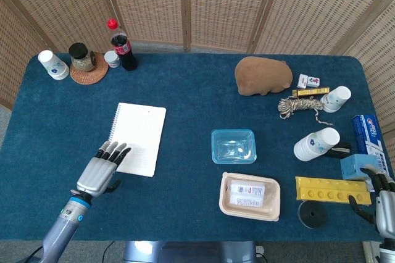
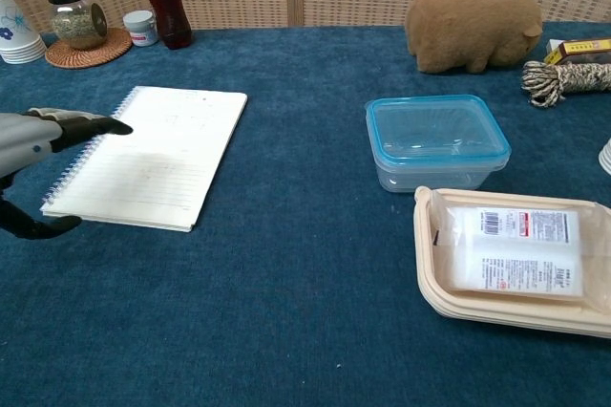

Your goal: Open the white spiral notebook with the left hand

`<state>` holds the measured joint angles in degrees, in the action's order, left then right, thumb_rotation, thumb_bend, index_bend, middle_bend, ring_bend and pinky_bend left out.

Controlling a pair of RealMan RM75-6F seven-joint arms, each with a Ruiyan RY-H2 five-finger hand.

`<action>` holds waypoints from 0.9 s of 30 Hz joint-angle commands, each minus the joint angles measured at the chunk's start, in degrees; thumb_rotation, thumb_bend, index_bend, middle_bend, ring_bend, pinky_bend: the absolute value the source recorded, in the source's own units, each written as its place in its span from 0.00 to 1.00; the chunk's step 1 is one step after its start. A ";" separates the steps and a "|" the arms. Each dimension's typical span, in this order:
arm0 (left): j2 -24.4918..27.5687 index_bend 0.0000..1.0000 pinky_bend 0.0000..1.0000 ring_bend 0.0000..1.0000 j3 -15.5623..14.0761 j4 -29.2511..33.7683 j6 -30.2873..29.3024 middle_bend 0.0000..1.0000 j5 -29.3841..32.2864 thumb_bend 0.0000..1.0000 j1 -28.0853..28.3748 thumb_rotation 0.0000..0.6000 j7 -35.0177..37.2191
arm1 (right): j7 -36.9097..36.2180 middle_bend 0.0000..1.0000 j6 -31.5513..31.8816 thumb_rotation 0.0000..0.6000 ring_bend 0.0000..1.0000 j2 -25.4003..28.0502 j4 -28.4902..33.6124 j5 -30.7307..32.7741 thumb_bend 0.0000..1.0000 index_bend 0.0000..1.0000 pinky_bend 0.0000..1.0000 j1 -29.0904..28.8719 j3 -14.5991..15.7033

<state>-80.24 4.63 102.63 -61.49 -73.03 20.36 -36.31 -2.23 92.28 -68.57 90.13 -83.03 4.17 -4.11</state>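
White spiral notebook (image 1: 135, 139) lies closed on the blue counter (image 1: 197, 102), its near spine corner just under the fingertips of the left hand (image 1: 101, 172), which hovers with fingers extended and thumb apart, holding nothing. This looks like the approach step; next, the fingers likely need to catch the cover's free edge, on the far side from the spiral.

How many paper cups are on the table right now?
More than 3: a stack of paper cups at the far left corner beside the jar, one by the rope at far right, a stack lying on its side below it.
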 commanded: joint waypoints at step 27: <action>-11.69 0.00 0.00 0.00 0.54 -9.22 -0.66 0.00 9.79 0.31 7.83 1.00 -6.27 | -1.48 0.24 2.00 1.00 0.22 -0.06 -1.11 0.49 0.29 0.23 0.34 2.44 -0.12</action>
<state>-91.89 5.18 93.44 -62.12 -63.27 28.15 -42.62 -3.71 94.28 -68.63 89.02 -82.55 6.61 -4.24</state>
